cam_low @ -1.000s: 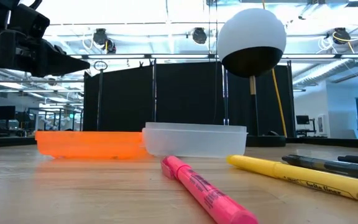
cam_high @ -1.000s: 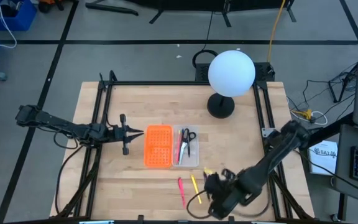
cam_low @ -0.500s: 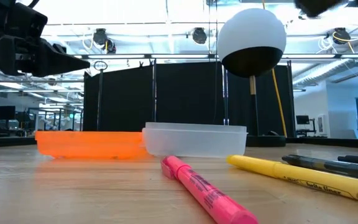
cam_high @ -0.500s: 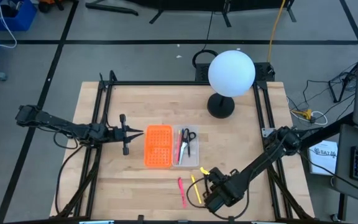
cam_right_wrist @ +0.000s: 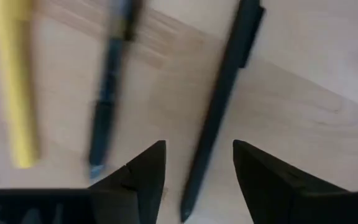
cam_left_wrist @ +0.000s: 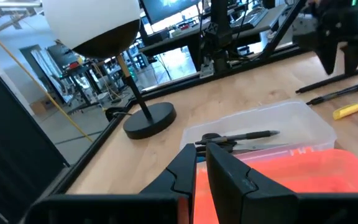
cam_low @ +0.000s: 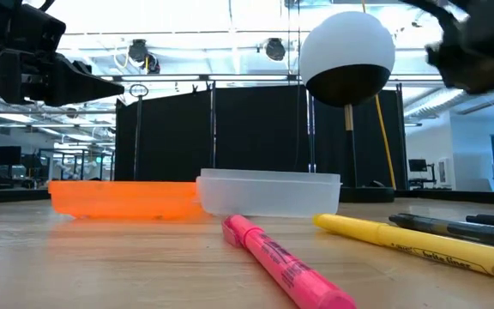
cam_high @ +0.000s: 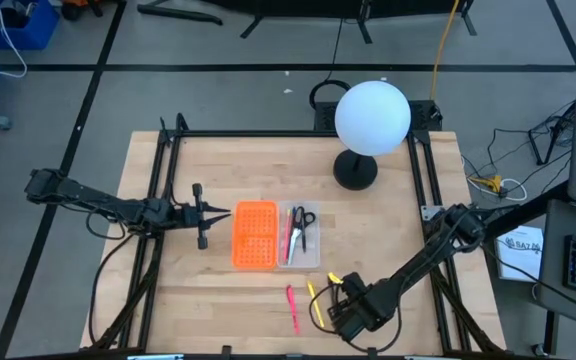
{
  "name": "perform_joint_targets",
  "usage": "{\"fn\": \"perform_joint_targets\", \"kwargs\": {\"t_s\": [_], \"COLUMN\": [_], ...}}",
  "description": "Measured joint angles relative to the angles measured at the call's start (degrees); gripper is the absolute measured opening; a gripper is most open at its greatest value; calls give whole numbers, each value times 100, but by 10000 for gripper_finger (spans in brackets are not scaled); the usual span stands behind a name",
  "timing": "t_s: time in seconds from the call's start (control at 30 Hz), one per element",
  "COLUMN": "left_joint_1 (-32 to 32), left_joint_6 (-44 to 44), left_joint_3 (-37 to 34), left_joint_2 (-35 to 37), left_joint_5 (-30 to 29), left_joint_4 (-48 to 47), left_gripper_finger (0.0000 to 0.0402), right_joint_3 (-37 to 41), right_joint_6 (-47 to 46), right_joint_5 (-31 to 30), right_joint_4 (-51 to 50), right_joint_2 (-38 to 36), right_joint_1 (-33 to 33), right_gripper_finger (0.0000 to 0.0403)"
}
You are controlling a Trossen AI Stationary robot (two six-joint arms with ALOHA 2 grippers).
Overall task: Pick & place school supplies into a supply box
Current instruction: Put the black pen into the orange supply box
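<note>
Shallow clear supply box [cam_high: 303,237] joined along one long side to an orange panel, flat at mid-worktop, holding black-handled scissors [cam_high: 299,222] and a red-orange pen [cam_high: 291,241] laid lengthwise. Loose on the wood nearer the front edge: pink highlighter [cam_low: 286,271], yellow highlighter [cam_low: 410,245] and two dark pens [cam_right_wrist: 219,102], roughly parallel and close together. Dark pens lying just beyond the yellow one, apart from the box.

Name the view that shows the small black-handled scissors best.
The left wrist view: the small black-handled scissors lie in the clear plastic supply box under a dark pen. The high view shows them tiny; the low view's box wall hides them; the right wrist view misses them.
</note>
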State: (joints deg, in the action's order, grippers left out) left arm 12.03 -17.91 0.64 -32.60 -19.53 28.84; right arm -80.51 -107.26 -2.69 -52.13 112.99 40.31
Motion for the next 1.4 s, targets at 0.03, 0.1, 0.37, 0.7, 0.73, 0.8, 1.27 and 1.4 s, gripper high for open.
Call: {"fn": "perform_joint_targets", "kwargs": {"t_s": [0.03,0.1,0.37,0.7,0.73,0.8,1.27,1.4], "left_joint_1": [-1,-1,0,0,-2,0,0,0], "left_joint_6": [26,86,343,465,470,470,470,470], "left_joint_3": [0,0,0,2,2,2,2,2], "left_joint_2": [0,-1,-2,0,-2,-2,-2,-2], "left_joint_5": [0,-1,-2,-1,-2,-2,0,0], "left_joint_4": [-2,-18,-37,-55,-65,-81,-85,-83], "left_gripper_finger": [47,47,47,47,47,47,47,47], "right_joint_3": [121,350,1172,1373,1375,1375,1385,1390], "right_joint_6": [-10,-10,311,726,729,725,1640,2505], "right_joint_5": [9,83,378,732,738,720,-2612,-2595], "right_joint_4": [80,270,906,992,1013,1009,1145,1951], "right_joint_2": [0,-15,-52,-158,-210,-394,-2517,-2664], "right_joint_1": [1,-6,-17,-121,-137,-163,-499,-1216], "right_gripper_finger": [173,166,128,20,20,22,20,20]}}
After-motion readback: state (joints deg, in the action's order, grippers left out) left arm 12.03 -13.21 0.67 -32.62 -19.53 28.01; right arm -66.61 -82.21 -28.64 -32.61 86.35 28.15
